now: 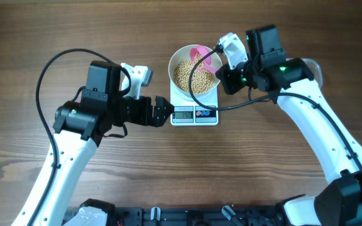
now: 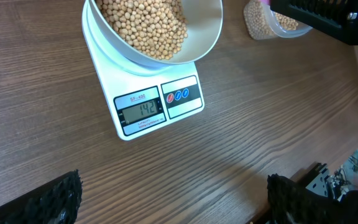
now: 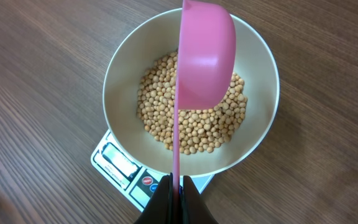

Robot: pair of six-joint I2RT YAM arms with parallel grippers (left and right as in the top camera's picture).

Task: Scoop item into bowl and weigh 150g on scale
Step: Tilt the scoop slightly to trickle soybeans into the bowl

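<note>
Bare table (image 1: 17, 37) lies open on the left, out to the frame edge. The left gripper (image 1: 163, 112) is released, jaws spread, just beside the left edge of the scale (image 1: 193, 115) and apart from it. The scale carries the bowl (image 1: 175, 63), which overhangs its platform; the display reads 142. The item (image 1: 190, 76), small tan beans, lies heaped in the bowl's bottom. The right gripper (image 3: 176, 186) is clenched on the handle of a pink scoop (image 3: 205, 56), whose cup hangs over the heap. Further right, a clear tub (image 2: 260, 26) holds more of them.
</note>
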